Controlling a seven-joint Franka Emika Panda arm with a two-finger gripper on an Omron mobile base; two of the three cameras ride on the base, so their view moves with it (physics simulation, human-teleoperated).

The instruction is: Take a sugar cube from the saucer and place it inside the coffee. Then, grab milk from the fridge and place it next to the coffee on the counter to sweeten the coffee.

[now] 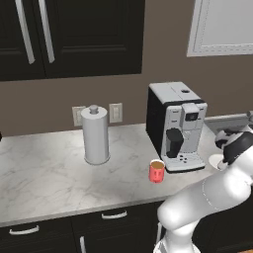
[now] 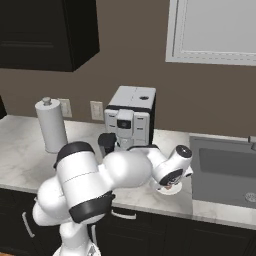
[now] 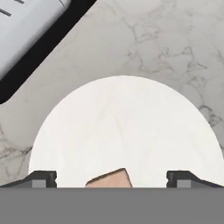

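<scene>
The counter point(image 1: 44, 173) carries a coffee machine point(image 1: 176, 126) near its back edge; the left base view alone shows the coffee point(image 1: 157, 171) near the front edge, just left of the machine's tray. A paper-towel holder point(image 1: 95, 134) stands well left, with bare marble around it. In the right base view the arm folds low over the front edge, beside a sink point(image 2: 222, 172). The hand view looks down on the saucer point(image 3: 127, 127), where a sugar cube point(image 3: 110, 179) lies between the wide-open gripper point(image 3: 111, 178) tips.
</scene>
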